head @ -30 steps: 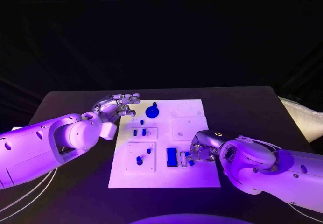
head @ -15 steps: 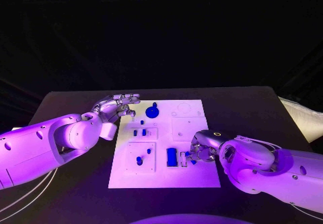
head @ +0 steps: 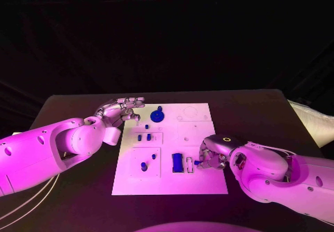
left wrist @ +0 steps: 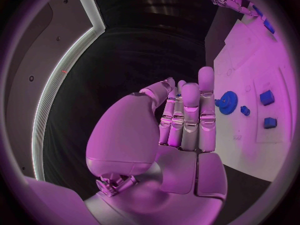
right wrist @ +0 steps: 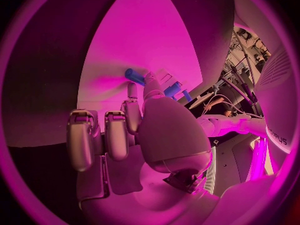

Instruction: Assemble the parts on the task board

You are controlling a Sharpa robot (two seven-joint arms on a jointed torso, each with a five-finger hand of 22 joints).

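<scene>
1. Nearest me, my right hand [head: 211,157] sits over the near right edge of the task board [head: 170,186]. Its fingers are curled in, and a small blue peg [head: 198,163] pokes out at the fingertips. I can't tell whether it's actually pinched or just touched.
2. In the right wrist view a fingertip [right wrist: 150,80] rests right by a blue cylinder [right wrist: 134,76] on the board, with more blue pieces just beside it.
3. Just left of that hand on the board stands a blue rectangular block [head: 177,162], and further left a small blue peg in its plate [head: 144,166].
4. Mid-board, two little blue blocks [head: 143,137] sit side by side.
5. Toward the far end of the board there's the blue gear [head: 158,116].
6. My left hand [head: 119,112] hangs at the board's far left edge, near the gear, fingers loosely bent and grasping nothing; the left wrist view shows them upright together, gear [left wrist: 227,102] beyond.
</scene>
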